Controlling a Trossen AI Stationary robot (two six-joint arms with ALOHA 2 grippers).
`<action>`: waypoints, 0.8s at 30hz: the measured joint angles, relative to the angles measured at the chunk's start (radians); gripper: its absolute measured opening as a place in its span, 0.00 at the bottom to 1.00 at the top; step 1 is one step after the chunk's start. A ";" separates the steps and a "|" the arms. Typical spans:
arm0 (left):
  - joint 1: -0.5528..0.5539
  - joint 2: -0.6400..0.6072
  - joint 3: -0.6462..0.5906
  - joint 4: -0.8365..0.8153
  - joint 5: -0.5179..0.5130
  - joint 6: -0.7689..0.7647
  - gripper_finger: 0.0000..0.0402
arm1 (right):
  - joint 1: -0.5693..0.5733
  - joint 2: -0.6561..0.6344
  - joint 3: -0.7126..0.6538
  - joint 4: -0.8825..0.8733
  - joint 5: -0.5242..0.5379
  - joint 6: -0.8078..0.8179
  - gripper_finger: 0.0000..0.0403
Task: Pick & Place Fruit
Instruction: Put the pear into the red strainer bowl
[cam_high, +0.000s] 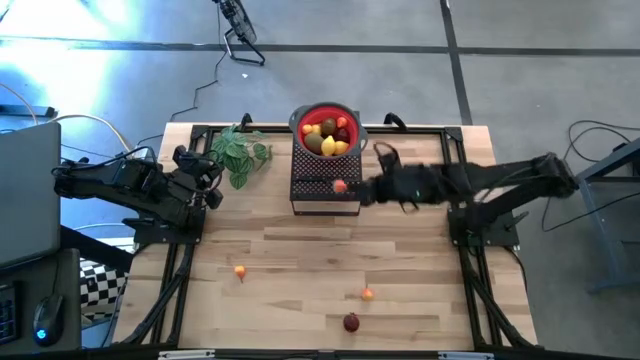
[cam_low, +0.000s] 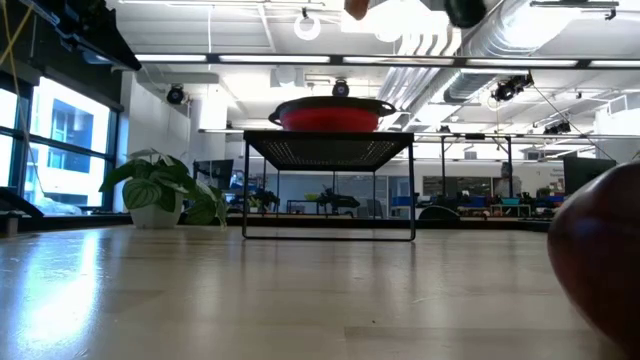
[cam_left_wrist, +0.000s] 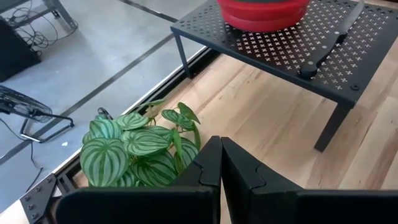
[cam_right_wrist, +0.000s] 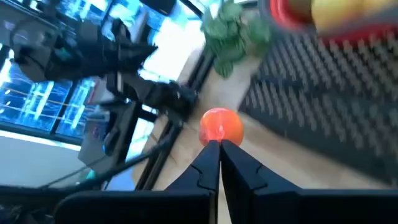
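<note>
Right gripper (cam_right_wrist: 219, 143) clenched on small orange fruit (cam_right_wrist: 220, 126), poised above black rack (cam_high: 322, 185), red bowl (cam_high: 303, 113) at twelve o'clock, presumably for deposit. Left gripper (cam_left_wrist: 221, 163) clenched empty, idle beside plant (cam_left_wrist: 134, 146).

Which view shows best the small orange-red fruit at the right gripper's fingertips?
The right wrist view: the orange-red fruit sits large, pinched at the tips of the right gripper. The high view shows it tiny over the black rack. The low view catches only its edge; the left wrist view misses it.
</note>
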 joint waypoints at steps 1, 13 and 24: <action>0.000 0.000 0.000 0.000 -0.001 0.000 0.00 | -0.031 0.000 0.000 0.016 -0.018 -0.036 0.01; 0.000 0.000 0.000 0.000 -0.001 0.000 0.00 | -0.321 0.009 0.000 0.074 -0.188 -0.280 0.01; 0.000 0.000 0.000 0.000 -0.081 0.000 0.00 | -0.419 0.058 0.000 0.142 -0.123 -0.407 0.01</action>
